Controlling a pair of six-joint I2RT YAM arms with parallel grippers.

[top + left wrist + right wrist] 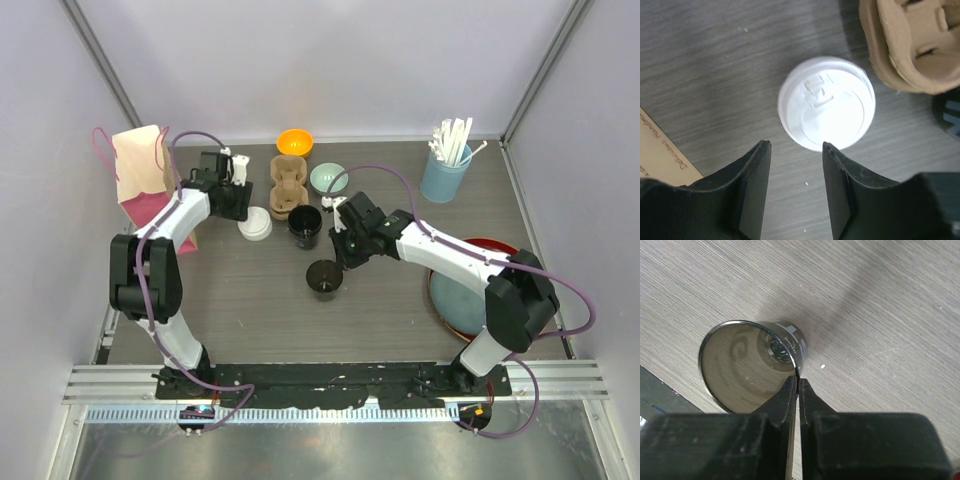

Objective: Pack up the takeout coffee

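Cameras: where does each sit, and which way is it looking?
Top external: fixed above and behind the robot, looking down on the table; both arms show.
Left wrist: on the left arm, looking down past its open jaws at the white lid.
Right wrist: on the right arm, looking down past its jaws pinching the rim of the black cup.
Shared: top view also shows that lid and cup.

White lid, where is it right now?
In the top view the white lid lies left of centre, just ahead of the open left gripper, beside the cardboard cup carrier.
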